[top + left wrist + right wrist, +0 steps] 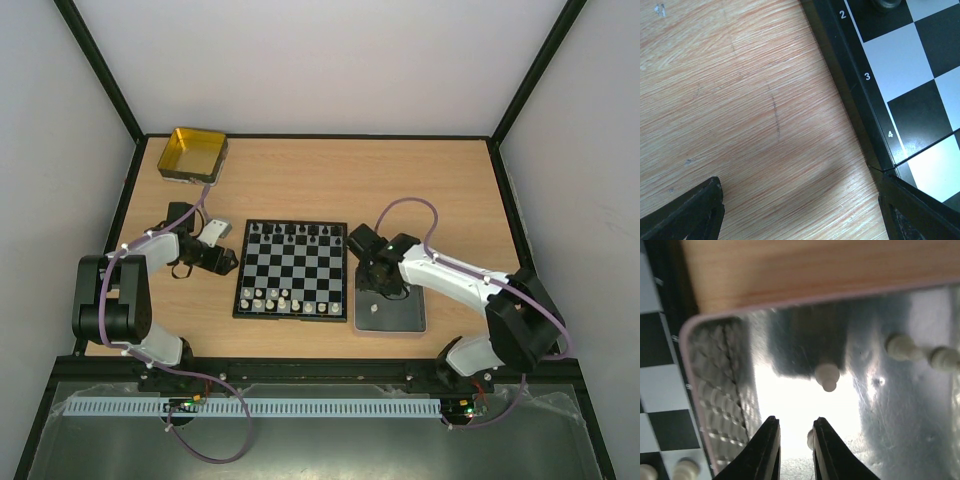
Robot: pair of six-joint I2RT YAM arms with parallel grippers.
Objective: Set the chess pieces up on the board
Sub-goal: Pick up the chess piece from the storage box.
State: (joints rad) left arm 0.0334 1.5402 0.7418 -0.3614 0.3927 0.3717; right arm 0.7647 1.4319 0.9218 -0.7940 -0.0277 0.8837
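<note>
Starting at the right gripper [796, 421]: jaws are seen narrowly parted above the grey tray [890, 410], with nothing clamped. A cream piece [810, 439] is partly hidden just inside one finger. A cream pawn [827, 376] lies just beyond the tips, and two more cream pieces [902, 347] lie further off. Tray count: three seen whole, a fourth in part.

Pieces are judged light, hard and smooth, easily tipped or flicked. Hold is best taken across the narrow neck, with gentle closure.

Further out, the left gripper [800, 182] is spread wide and empty over the table [740, 100], just beside the board [290, 270].

One board: black pieces [296, 231] on the far rows, white pieces [290, 303] near, too small for a count. One yellow tin [193, 153].
</note>
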